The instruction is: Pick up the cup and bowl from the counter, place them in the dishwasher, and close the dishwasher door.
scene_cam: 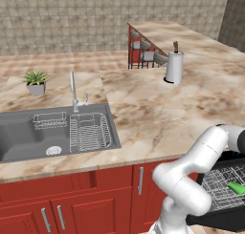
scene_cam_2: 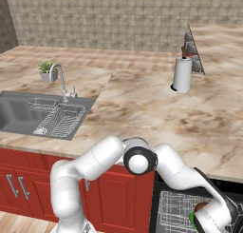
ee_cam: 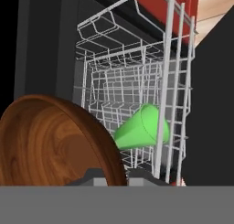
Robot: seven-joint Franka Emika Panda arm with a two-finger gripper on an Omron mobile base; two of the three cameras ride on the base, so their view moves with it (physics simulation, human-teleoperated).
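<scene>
In the hand view a brown wooden bowl (ee_cam: 50, 145) stands on edge right in front of the camera, with my gripper (ee_cam: 112, 181) shut on its rim. Past it, the green cup (ee_cam: 139, 129) lies on its side in the pale wire rack (ee_cam: 123, 72) of the black dishwasher (ee_cam: 41, 45). From the left base view the cup (scene_cam: 235, 186) shows in the pulled-out rack (scene_cam: 216, 180) above the open dishwasher door (scene_cam: 217, 222). My arm reaches down from the counter (scene_cam: 158, 109) edge, the hand (scene_cam_2: 216, 218) low by the rack with the bowl (scene_cam_2: 201, 207).
A steel sink (scene_cam: 24, 137) with a wire basket (scene_cam: 91, 132) and faucet (scene_cam: 74, 92) lies left. A potted plant (scene_cam: 36, 81) and a paper towel roll (scene_cam: 174, 68) stand on the marble. Red cabinet doors (scene_cam: 95, 199) run below the worktop.
</scene>
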